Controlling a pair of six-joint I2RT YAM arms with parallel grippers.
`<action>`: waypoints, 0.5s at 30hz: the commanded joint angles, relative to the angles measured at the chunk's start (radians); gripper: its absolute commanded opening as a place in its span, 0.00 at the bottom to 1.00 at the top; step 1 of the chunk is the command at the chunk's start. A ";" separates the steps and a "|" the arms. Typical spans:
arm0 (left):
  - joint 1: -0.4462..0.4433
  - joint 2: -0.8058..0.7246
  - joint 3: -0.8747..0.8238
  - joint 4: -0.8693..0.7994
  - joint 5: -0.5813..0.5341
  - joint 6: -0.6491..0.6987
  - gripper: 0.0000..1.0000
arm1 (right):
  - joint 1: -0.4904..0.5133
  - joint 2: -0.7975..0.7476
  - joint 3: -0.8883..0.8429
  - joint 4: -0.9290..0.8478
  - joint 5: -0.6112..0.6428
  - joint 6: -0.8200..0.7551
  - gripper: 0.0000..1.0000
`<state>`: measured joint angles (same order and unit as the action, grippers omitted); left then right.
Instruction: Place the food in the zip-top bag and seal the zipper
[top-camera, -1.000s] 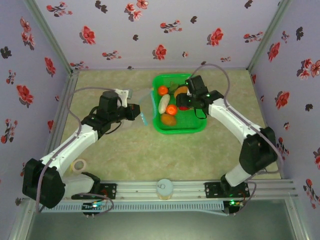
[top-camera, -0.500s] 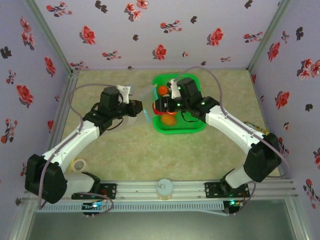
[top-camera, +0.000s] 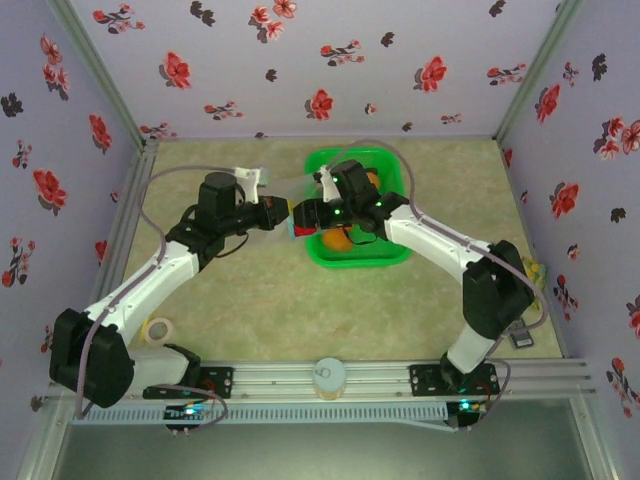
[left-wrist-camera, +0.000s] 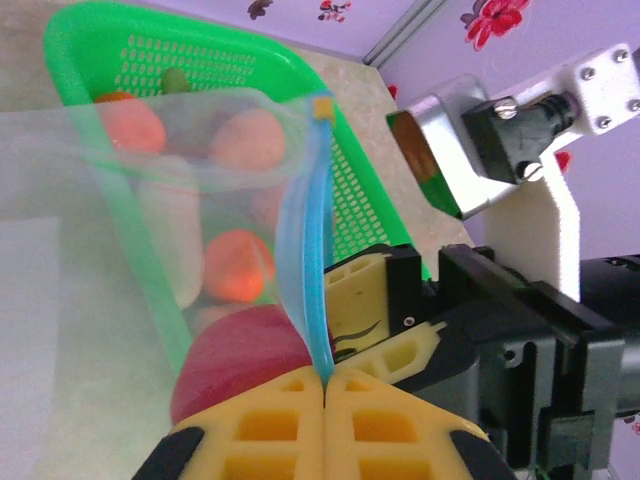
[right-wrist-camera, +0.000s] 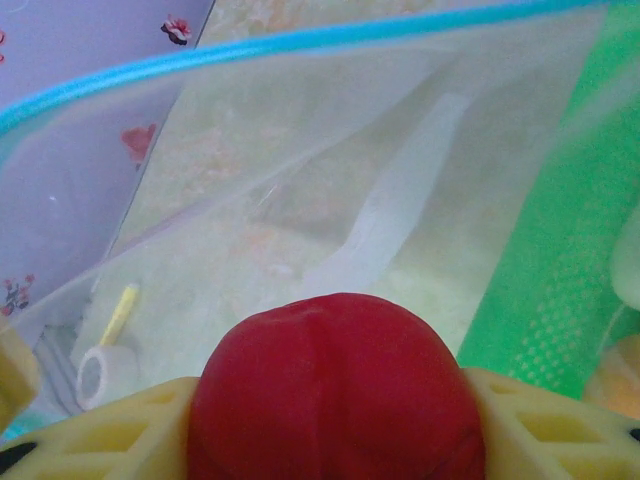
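Observation:
My left gripper is shut on the light-blue zipper, holding the clear zip-top bag up with its mouth gaping beside the basket. My right gripper is shut on the red tomato and points into the bag's mouth, under the zipper. In the top view the left gripper and the right gripper almost meet at the basket's left rim. Through the bag film I see the tomato, two oranges and a brown-orange lump.
The green basket stands at the back middle of the table with the other food in it. A tape roll lies near the left arm's base. A yellow-green packet sits by the right wall. A white cylinder stands on the front rail.
My right arm has swung left out of the basket, carrying the tomato to the bag's mouth. My left gripper has lifted the bag's mouth a little toward the basket.

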<state>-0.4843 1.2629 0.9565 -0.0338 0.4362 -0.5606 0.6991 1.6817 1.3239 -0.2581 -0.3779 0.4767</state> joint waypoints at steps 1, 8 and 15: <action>-0.002 -0.010 0.012 0.071 0.041 -0.030 0.00 | 0.020 0.017 0.055 -0.001 -0.016 0.005 0.68; -0.002 -0.006 0.010 0.084 0.050 -0.036 0.00 | 0.023 0.018 0.067 -0.012 -0.007 -0.003 0.81; -0.003 -0.018 0.013 0.052 0.049 -0.028 0.00 | 0.022 -0.005 0.081 -0.063 0.029 -0.041 0.81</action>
<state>-0.4770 1.2633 0.9565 0.0063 0.4408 -0.5781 0.7013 1.6966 1.3594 -0.3023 -0.3611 0.4725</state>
